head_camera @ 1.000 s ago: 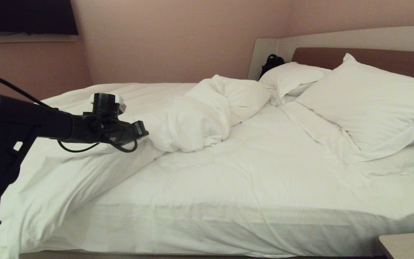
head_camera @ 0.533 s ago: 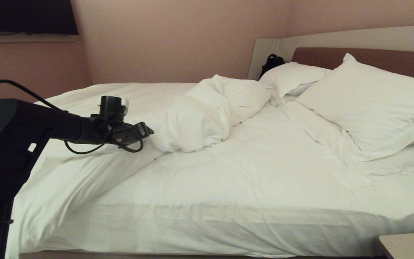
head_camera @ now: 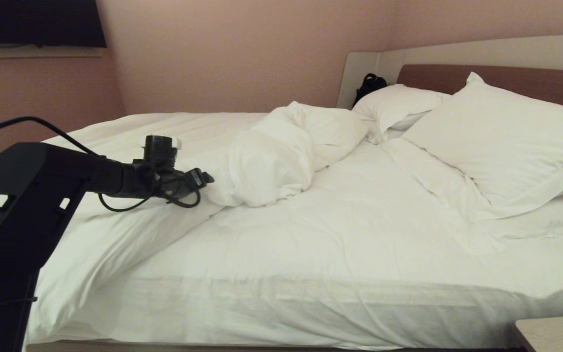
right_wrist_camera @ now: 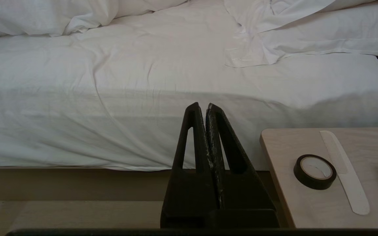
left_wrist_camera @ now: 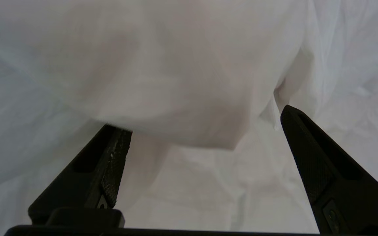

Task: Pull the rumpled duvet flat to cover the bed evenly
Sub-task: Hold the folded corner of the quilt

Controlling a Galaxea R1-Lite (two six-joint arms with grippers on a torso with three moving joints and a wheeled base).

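Left gripper (left_wrist_camera: 205, 121) agape (duvet (left_wrist_camera: 182, 75) loose)

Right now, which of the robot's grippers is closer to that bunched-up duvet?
The left. The left gripper reaches over the bed, open, right at the duvet heap. The right gripper hangs shut below the mattress edge, beside the bedside table.

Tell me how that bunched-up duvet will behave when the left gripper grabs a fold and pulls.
The duvet is heaped in soft, deep folds, so it will likely drape and stretch out, not move stiffly. Its puffy bulk suggests drag across the bed. The open left gripper may pinch only the cover layer.
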